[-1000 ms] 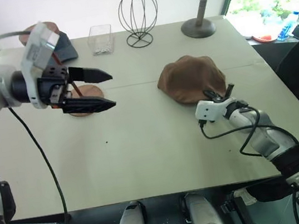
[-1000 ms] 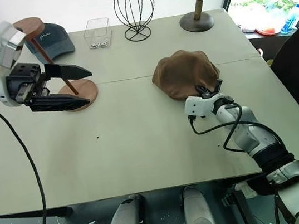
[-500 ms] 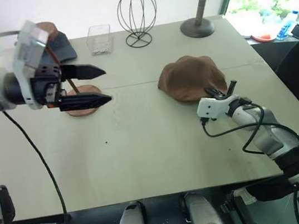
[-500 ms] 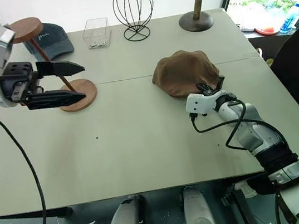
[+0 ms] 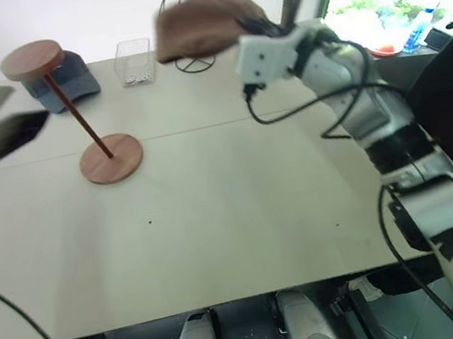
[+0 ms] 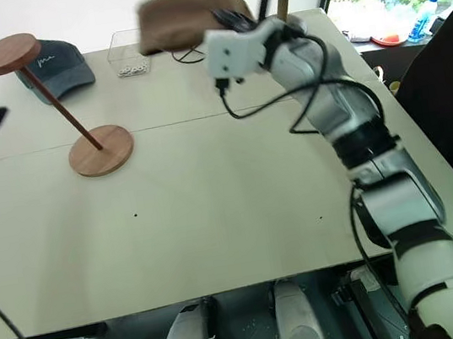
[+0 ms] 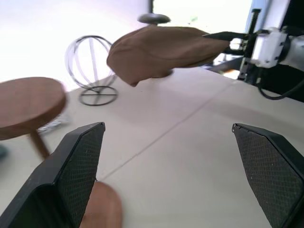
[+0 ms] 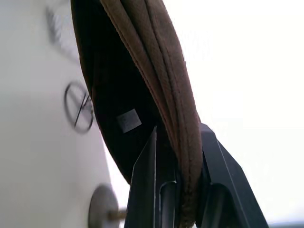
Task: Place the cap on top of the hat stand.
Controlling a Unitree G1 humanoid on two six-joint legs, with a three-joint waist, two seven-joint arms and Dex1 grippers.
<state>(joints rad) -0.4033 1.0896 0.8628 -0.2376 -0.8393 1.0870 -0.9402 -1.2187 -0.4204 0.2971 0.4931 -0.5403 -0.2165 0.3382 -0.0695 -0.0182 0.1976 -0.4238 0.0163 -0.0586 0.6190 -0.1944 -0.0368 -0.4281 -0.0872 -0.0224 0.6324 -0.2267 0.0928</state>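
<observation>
The right gripper [image 8: 178,190] is clamped on the rim of the brown flat cap [image 5: 204,21], holding it in the air above the far middle of the table [image 5: 242,218], in front of the black wire globe stand [image 7: 93,71]. The wooden hat stand [image 5: 72,107] lies to the robot's left of the cap and nearer the robot, well apart from it, so the carry should run leftward and slightly back toward the robot. The cap's long axis runs roughly sideways, its free end pointing toward the stand. The left gripper [image 7: 171,180] hovers beyond the stand on its left, jaws spread wide and empty; it is nearer the stand, but the right one has the cap. The cap looks soft, suede-like and floppy, with a stitched edge and dark lining. The stand is smooth reddish wood: a round flat base, a thin upright rod and 1 small flat top disc [image 6: 3,54].
</observation>
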